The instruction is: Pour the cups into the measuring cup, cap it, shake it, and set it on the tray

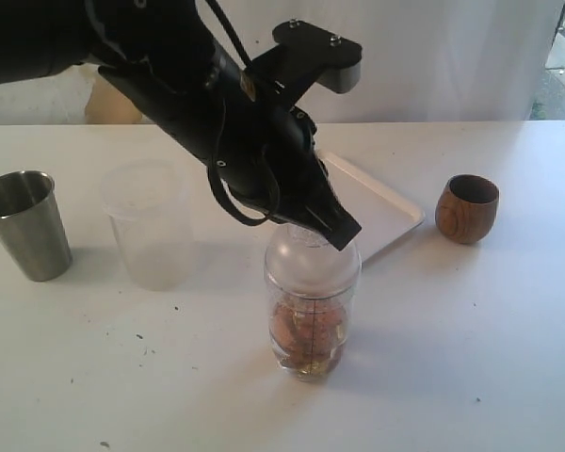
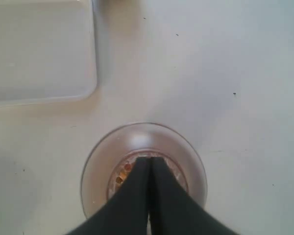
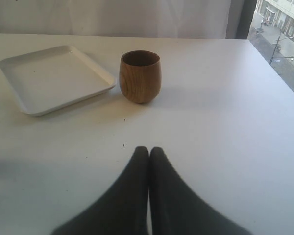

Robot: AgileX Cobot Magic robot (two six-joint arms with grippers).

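White table (image 1: 471,358), pale curtain (image 1: 433,56) behind it, and everything is spread out across the top. Dead centre and nearest the camera stands the measuring cup (image 1: 313,311), upright, with brownish contents (image 1: 306,330) pooled low inside (the black scale is just visible down its wall). A clear domed cap (image 1: 297,250) sits on top of it.

In comes the black left arm from the upper left, reaching down at a slant, and the left gripper (image 1: 337,232) is right at that dome. Its jaws are pressed together with no gap between them and nothing pinched, the tips meeting the cap from above. The left wrist view confirms it: two dark fingers side by side over the round top.

Over on the left, the steel tumbler (image 1: 26,226) stands upright, and beside it the frosted plastic cup (image 1: 149,231), the two near each other but apart. Behind the measuring cup lies the tray (image 1: 388,212), flat, partly hidden by the arm. Just off its right edge is the wooden cup (image 1: 467,209), upright, close to the tray without touching.

The right gripper (image 3: 148,150) hangs above bare table, its jaws likewise closed tight on nothing, well short of the wooden cup.
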